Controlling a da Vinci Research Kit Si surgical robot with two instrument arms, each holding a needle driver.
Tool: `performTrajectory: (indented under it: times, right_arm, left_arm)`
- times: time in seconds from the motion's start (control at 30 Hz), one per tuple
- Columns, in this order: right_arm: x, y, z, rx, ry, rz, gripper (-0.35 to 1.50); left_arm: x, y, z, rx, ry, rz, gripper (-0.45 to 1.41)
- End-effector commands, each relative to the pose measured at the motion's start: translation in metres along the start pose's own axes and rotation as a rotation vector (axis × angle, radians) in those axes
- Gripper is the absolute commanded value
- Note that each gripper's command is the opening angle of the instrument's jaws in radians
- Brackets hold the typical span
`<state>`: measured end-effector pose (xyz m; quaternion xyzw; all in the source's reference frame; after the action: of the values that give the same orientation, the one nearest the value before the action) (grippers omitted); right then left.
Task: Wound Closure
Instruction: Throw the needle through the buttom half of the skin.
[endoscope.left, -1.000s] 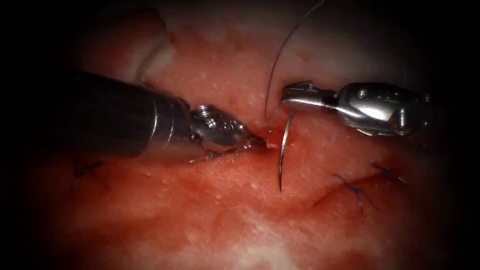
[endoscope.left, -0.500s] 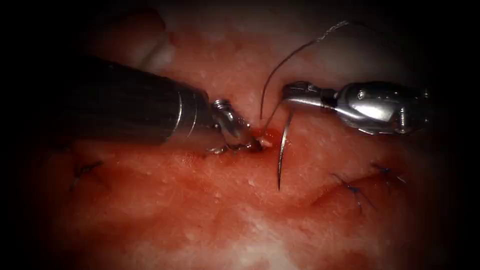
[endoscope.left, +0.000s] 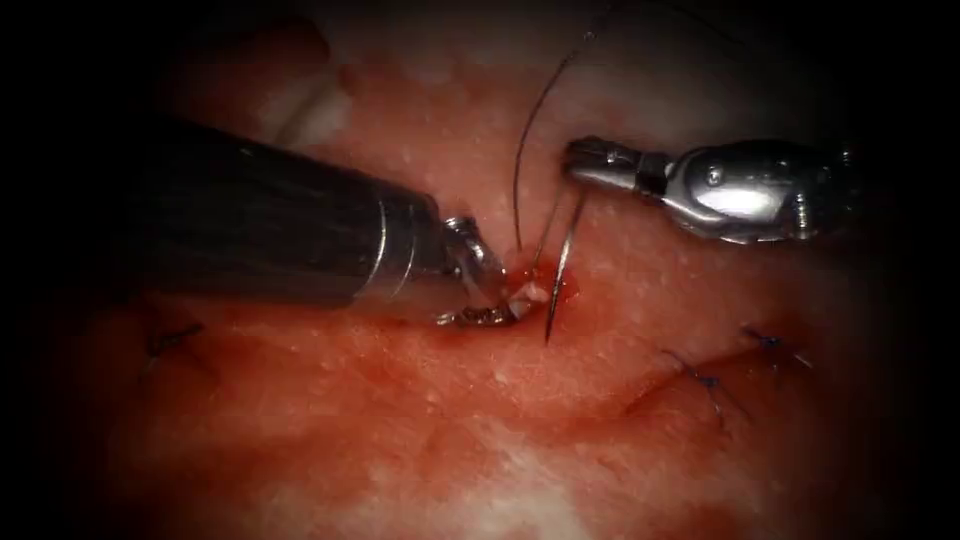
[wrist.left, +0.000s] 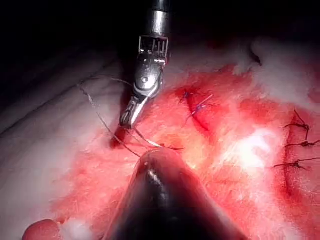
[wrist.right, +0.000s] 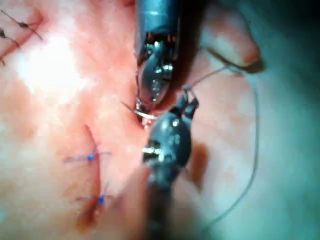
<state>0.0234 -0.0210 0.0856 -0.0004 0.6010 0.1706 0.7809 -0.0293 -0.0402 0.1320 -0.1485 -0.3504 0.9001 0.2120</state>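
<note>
Tissue, pink and wet with red fluid, spreads across the endoscope view, and a dark stitch sits at its far left. From that side the left arm's tool reaches in on its dark shaft, its tip bent down and pressed at the small wound opening in the middle; its jaws appear to be closed on the tissue edge there, gripping a pale fold. Just right of that tip hangs the curved needle, pointing down, its sharp end beside the opening; whether the point touches or enters the tissue cannot be told. Thread rises from the opening in a dark arc toward the top of the view. The right arm's tool comes in from the right with its jaws closed on the needle at its upper, thread-bearing end. Further right lies a short cut crossed by blue stitches. In the left wrist view the right arm's tool shows above the wet tissue.
</note>
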Motion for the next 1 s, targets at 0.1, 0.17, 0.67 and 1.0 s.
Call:
performTrajectory:
  times: [0.1, 0.17, 0.67, 1.0]
  right_arm:
    - [-0.0006, 0.0, 0.0013, -0.027, -0.005, -0.044, -0.35]
    - [-0.0008, -0.0001, 0.0015, -0.039, -0.016, -0.076, -0.35]
    - [-0.0033, -0.0018, 0.0034, -0.104, -0.099, -0.298, -0.35]
    - [-0.0031, -0.002, 0.0034, -0.12, -0.1, -0.321, -0.35]
  left_arm:
    - [0.0009, 0.0003, -0.0002, -0.01, 0.012, 0.016, -0.28]
    - [0.0011, 0.0004, -0.0006, -0.008, 0.019, 0.028, -0.27]
    - [0.0014, 0.0014, -0.0039, 0.022, 0.036, 0.045, -0.15]
    - [0.0023, 0.0033, -0.0056, 0.038, 0.047, 0.034, -0.1]
